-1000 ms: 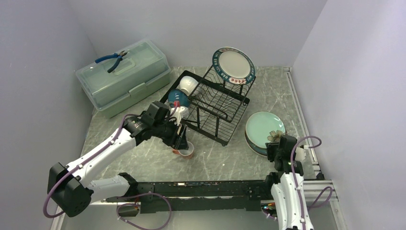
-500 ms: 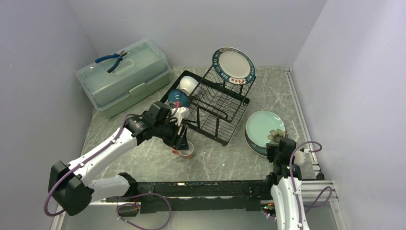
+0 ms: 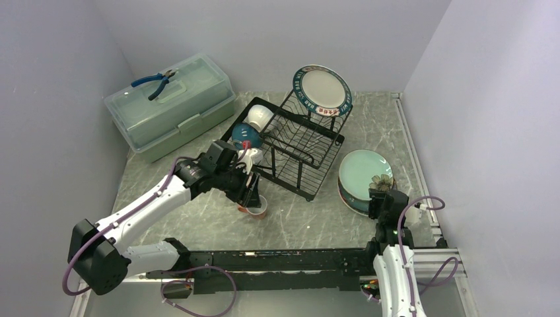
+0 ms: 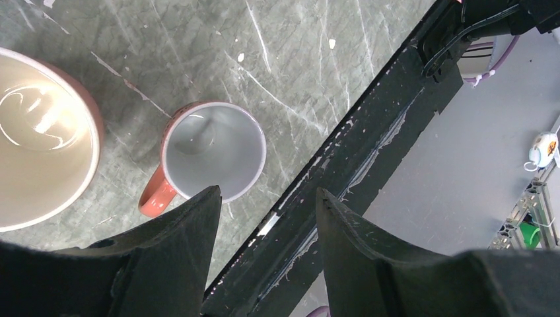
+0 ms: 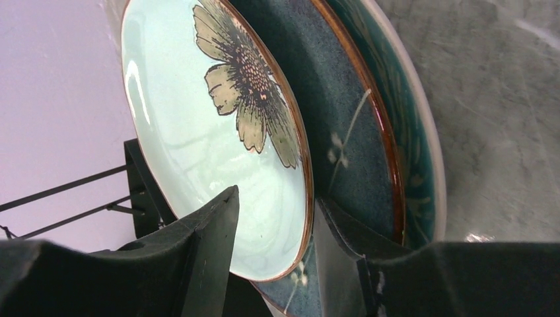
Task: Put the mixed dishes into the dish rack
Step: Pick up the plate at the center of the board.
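At four o'clock, the right claw (image 5: 274, 198) has crept onto the pale green floral plate (image 5: 185, 119), open fingers (image 5: 205, 264) either side of its rim, ready to pinch. Left claw (image 4: 267, 195) hangs open above a pink mug (image 4: 211, 148).

The only lettering I can find from here is on the white plate (image 3: 322, 87), which lies face up on the far end of the dish rack (image 3: 300, 152); pale capitals run all the way round its teal rim; a short patch of red marks, perhaps more letters, sits on the rim's lower edge, the part nearest the rack; in the top view both are too small for me to make out a single word; I can read nothing else in any view.
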Action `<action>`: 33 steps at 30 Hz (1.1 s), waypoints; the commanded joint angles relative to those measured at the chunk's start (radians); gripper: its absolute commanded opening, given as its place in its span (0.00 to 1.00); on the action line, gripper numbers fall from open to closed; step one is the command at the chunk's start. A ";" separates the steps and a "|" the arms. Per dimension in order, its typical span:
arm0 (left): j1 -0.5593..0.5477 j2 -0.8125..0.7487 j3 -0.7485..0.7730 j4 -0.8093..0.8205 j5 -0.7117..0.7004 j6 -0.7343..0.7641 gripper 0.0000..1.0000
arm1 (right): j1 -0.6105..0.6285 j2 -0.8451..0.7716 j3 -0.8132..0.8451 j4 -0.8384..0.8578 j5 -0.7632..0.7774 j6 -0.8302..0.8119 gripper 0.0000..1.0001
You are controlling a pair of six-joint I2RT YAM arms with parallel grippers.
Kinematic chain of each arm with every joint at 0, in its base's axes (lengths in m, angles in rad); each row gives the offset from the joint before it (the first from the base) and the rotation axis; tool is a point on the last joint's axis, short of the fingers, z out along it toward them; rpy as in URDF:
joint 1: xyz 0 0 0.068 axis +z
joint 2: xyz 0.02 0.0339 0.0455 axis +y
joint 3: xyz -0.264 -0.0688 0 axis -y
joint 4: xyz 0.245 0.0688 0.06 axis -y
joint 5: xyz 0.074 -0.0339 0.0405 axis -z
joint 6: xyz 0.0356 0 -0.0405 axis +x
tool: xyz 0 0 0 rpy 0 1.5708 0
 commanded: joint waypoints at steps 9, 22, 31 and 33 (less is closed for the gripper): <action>-0.010 0.004 0.033 0.021 0.003 0.015 0.60 | -0.001 -0.078 -0.116 0.078 -0.019 -0.045 0.45; -0.010 0.001 0.032 0.019 -0.004 0.015 0.60 | -0.001 0.013 -0.151 0.147 -0.046 -0.074 0.43; -0.010 0.007 0.032 0.018 -0.009 0.016 0.60 | -0.001 0.124 -0.155 0.222 -0.042 -0.072 0.41; -0.010 0.009 0.032 0.018 -0.008 0.015 0.60 | -0.001 0.139 -0.161 0.244 -0.042 -0.069 0.38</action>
